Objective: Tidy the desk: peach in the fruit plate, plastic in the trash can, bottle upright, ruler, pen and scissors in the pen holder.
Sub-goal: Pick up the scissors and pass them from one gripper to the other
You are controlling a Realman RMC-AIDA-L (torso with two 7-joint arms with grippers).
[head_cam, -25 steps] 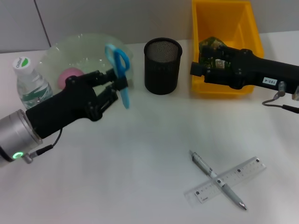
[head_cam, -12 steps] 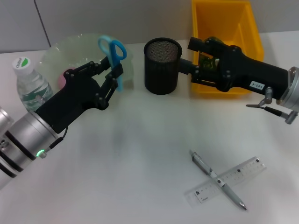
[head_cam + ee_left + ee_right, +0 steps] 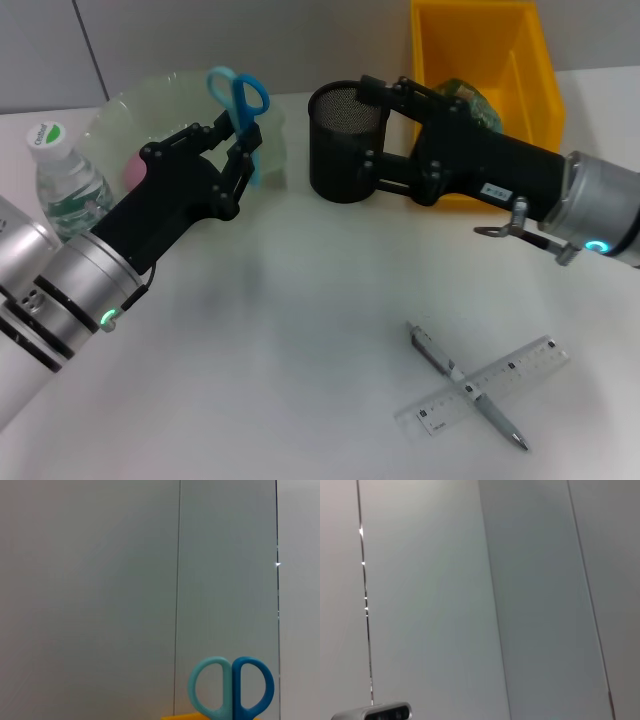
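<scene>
The blades of the scissors point(image 3: 240, 110) are partly hidden between the closed fingers of the left gripper point(image 3: 243, 152), which is held in front of the fruit plate point(image 3: 120, 110); the blue handles are seen, pointing up, the long axis nearly upright. The pen holder point(image 3: 345, 140) is overlapped on its right side by the spread fingers of the right gripper point(image 3: 372, 130). In the left wrist view only the handle loops, a wall and a yellow edge are shown.

Both arms are showing black casings behind silver cuffs, each glowing with a green light; the right arm point(image 3: 500, 175) is wearing a white label.
</scene>
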